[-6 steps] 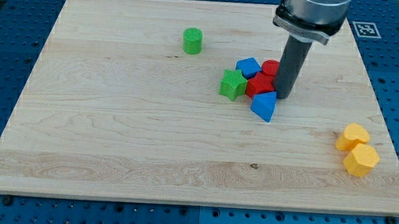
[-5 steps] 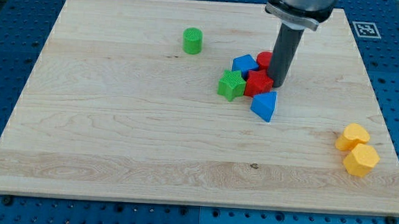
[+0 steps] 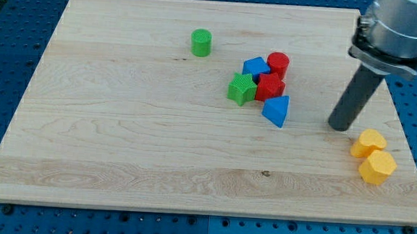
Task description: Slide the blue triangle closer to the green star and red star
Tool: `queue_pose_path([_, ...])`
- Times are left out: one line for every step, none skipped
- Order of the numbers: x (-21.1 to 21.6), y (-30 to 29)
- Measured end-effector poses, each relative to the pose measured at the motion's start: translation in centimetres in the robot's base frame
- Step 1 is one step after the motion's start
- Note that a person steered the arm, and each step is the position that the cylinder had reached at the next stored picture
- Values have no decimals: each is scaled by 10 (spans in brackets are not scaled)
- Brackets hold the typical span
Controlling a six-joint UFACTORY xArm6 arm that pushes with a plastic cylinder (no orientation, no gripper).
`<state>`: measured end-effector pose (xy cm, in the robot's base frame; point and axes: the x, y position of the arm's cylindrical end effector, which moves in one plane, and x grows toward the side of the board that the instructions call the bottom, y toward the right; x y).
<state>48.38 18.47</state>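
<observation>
While my tip point(image 3: 339, 128) stands right, blue triangle point(image 3: 276, 109) lies apart.

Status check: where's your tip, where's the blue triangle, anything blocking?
My tip right of cluster, touching nothing. Blue triangle against red star, below-right of green star. Nothing between tip and triangle.

rod point(image 3: 355, 97): dark, straight, cylindrical | collar point(image 3: 395, 34): silver-grey, black-rimmed

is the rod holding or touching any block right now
Nothing is held. My tip stands on bare board, apart from every block: the blue triangle lies to the view's left and the yellow blocks to its lower right.
</observation>
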Motion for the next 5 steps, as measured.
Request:
queue_pose_path([0, -34])
queue_pose_path([0, -63])
queue_pose_path([-7, -86])
queue_pose_path([-40, -96])
queue_pose_path([-72, -101])
